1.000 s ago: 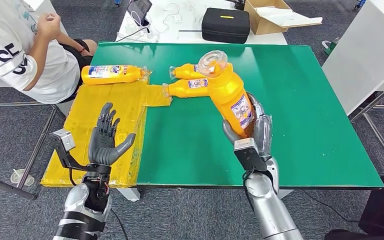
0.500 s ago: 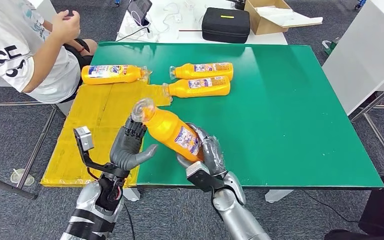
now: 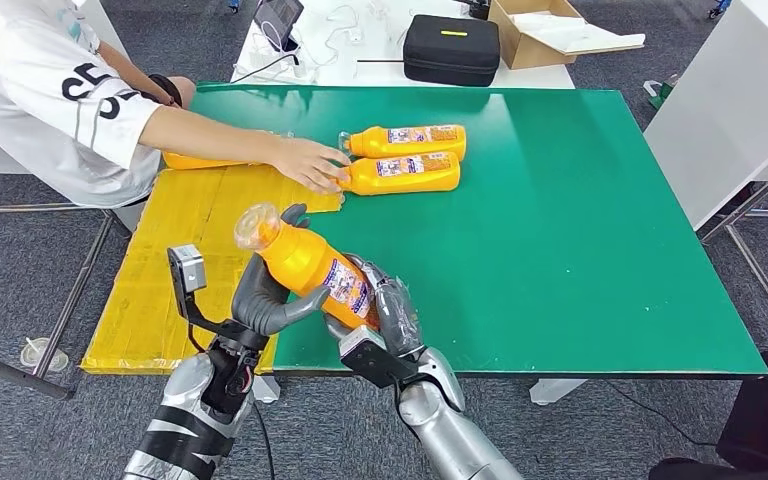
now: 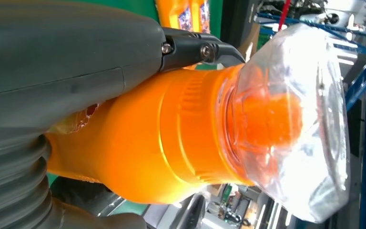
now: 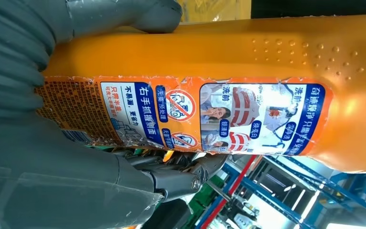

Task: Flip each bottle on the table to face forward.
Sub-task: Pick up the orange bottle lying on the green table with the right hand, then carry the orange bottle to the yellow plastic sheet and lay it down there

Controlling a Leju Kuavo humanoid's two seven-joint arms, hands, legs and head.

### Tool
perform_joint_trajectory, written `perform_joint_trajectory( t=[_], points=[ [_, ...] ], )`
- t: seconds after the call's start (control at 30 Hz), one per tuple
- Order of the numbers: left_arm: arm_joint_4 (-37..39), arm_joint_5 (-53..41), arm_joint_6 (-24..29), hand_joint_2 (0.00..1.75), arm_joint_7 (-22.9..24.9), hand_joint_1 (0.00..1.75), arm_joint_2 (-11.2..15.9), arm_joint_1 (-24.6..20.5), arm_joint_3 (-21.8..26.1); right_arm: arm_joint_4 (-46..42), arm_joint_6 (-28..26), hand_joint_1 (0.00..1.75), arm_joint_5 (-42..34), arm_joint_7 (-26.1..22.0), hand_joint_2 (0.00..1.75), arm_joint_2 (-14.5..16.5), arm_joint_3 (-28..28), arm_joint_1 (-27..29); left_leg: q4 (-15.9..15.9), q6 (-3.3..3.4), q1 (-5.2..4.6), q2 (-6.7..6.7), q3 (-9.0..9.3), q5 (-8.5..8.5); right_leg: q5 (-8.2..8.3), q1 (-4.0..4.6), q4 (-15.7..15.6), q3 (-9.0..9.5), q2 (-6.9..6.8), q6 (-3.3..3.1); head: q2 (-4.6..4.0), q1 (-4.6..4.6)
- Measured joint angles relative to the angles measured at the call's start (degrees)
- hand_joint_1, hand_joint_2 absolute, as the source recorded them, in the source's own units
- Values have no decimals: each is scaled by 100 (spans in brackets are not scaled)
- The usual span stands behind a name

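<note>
My right hand (image 3: 385, 315) grips bottle (image 3: 310, 262) base; left hand (image 3: 265, 290) is open at neck (smooth plastic, likely slippery); keep label-area grip.

A seated person (image 3: 50, 100) reaches over; black case (image 3: 451, 48), probably cardboard box (image 3: 550, 30) behind.

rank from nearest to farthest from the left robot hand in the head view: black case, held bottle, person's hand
1. held bottle, gripped by the right robot hand.
2. person's hand, farther up the table, on a lying bottle's neck.
3. black case, on the white table beyond.
</note>
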Motion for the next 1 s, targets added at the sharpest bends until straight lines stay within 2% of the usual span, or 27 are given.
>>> perform_joint_trajectory(
  t=[0.5,0.53,0.63,0.67,1.0],
  points=[
    [210,-45,-30,175,-26,0,42,-76,-40,267,16,175,-52,2,175,5,51,-99,0,0,0,0,0,0,0,0,0,0,0,0,-1,0],
    [221,-39,-60,175,-38,34,44,-78,-43,282,31,175,-58,4,175,7,60,-102,0,0,0,0,0,0,0,0,0,0,0,0,-1,1],
    [256,9,-189,175,-74,164,49,-79,-46,348,80,175,-76,15,175,22,99,-110,0,0,0,0,0,0,0,0,0,0,0,0,0,1],
    [269,48,-238,175,-73,175,49,-79,-45,373,96,175,-79,17,175,29,114,-115,0,0,0,0,0,0,0,-1,0,0,0,0,-1,1],
    [411,554,-655,175,9,175,99,-80,-11,599,180,175,-142,18,175,108,205,-144,0,0,0,1,0,0,0,0,0,-2,0,0,0,-1]
  ],
)
